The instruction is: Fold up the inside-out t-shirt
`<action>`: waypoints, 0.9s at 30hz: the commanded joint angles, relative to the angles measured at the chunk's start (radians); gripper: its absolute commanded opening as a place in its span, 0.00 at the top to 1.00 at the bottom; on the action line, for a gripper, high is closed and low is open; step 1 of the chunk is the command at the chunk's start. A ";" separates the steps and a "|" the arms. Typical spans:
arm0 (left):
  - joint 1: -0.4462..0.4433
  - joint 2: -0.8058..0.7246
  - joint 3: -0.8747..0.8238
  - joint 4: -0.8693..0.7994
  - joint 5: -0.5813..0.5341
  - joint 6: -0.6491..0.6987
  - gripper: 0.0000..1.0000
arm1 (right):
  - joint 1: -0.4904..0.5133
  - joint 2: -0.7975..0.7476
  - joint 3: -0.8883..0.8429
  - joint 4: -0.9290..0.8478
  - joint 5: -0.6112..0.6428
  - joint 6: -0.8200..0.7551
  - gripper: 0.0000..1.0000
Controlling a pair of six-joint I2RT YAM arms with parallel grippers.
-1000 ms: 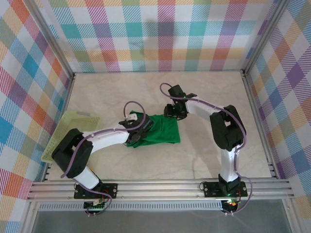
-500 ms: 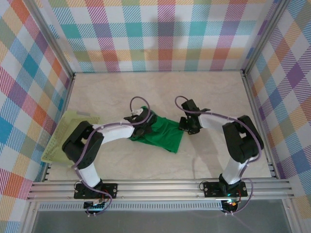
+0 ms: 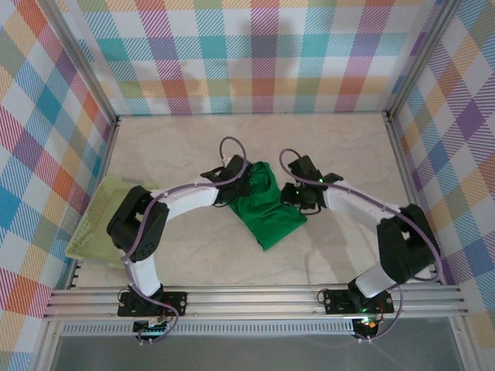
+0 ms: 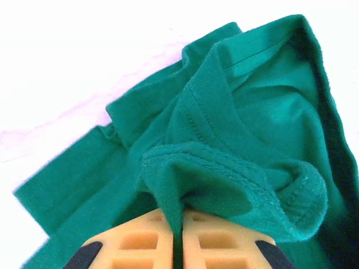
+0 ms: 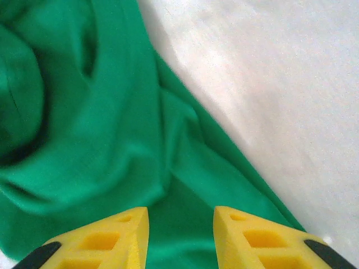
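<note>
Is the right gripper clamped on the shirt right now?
No, in the right wrist view the right gripper is open, with the green t-shirt lying unpinched across the gap.

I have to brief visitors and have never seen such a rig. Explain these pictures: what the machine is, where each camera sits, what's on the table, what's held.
The machine is two robot arms bolted at the near edge of a table, each ending in a two-finger gripper. The wide picture comes from a fixed camera above and behind them, so their bases sit at the bottom. The other two come from cameras on the wrists, looking past each gripper's yellow fingers. On the table lie a bright green t-shirt, bunched, and a pale mesh basket at the left edge. The left gripper is shut, pinching a stitched fold of the shirt. The right gripper is open, fingers apart over the cloth near its edge, gripping nothing.
</note>
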 commanded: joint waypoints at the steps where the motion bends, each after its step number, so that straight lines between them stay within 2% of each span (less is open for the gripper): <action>1: 0.036 -0.066 -0.065 -0.038 -0.011 0.022 0.89 | -0.006 0.100 0.054 0.043 -0.024 -0.055 0.64; 6: 0.080 -0.083 -0.125 0.027 0.028 -0.015 0.87 | -0.013 0.168 0.023 0.058 -0.022 -0.035 0.66; 9: 0.095 -0.100 -0.162 0.026 0.003 -0.070 0.86 | -0.014 0.161 -0.044 0.077 -0.022 -0.012 0.68; 11: 0.098 -0.123 -0.202 0.023 -0.036 -0.118 0.81 | -0.015 0.149 -0.092 0.092 -0.030 0.012 0.70; 14: 0.099 -0.112 -0.226 0.055 -0.016 -0.127 0.72 | -0.011 0.127 -0.151 0.093 -0.052 0.061 0.74; 19: 0.102 0.055 -0.085 0.066 0.076 -0.074 0.76 | 0.043 0.020 -0.260 0.068 -0.059 0.160 0.76; 25: 0.094 0.225 0.170 0.046 0.229 0.008 0.80 | 0.137 -0.123 -0.317 0.024 -0.049 0.235 0.76; 27: 0.082 0.220 0.211 0.002 0.207 0.030 0.79 | 0.140 -0.151 -0.306 0.011 -0.026 0.229 0.73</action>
